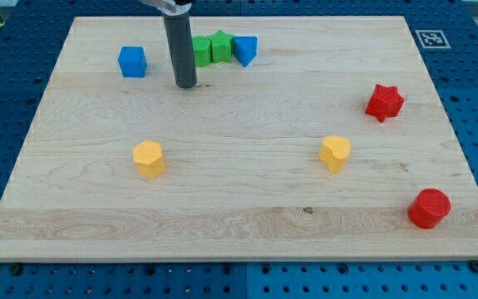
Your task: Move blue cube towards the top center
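The blue cube (132, 61) is seen near the worktop's (239, 224) top-left, apart from my tip (186, 85), which is set to its right, between it and a green block (202, 51). From there a rightward push is not yet possible. No pincer is fitted, so no open or closed state can be told. The green star (221, 46) and a blue, perhaps wedge-shaped, block (245, 50) are clustered, matte on pale wood.

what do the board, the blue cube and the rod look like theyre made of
Light wooden board: pale wood, matte, with visible grain streaks and a small knot. Small blue cube: probably plastic or painted wood, uniform matte colour. Dark rod, my tip right of the cube: likely metal or hard plastic, slight sheen.
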You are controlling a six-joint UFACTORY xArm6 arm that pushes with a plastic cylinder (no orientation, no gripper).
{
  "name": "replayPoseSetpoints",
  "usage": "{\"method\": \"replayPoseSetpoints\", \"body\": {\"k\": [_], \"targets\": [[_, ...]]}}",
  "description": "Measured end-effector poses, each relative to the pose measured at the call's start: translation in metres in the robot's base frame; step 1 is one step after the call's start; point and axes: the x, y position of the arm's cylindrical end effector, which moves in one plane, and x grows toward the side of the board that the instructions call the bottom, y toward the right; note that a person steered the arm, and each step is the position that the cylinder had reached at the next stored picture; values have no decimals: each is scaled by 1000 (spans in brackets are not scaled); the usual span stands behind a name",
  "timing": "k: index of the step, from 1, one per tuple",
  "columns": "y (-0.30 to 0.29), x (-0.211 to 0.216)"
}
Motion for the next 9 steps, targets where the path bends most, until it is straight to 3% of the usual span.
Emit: {"method": "replayPoseSetpoints", "body": {"k": [9], "targets": [[-105, -13]]}}
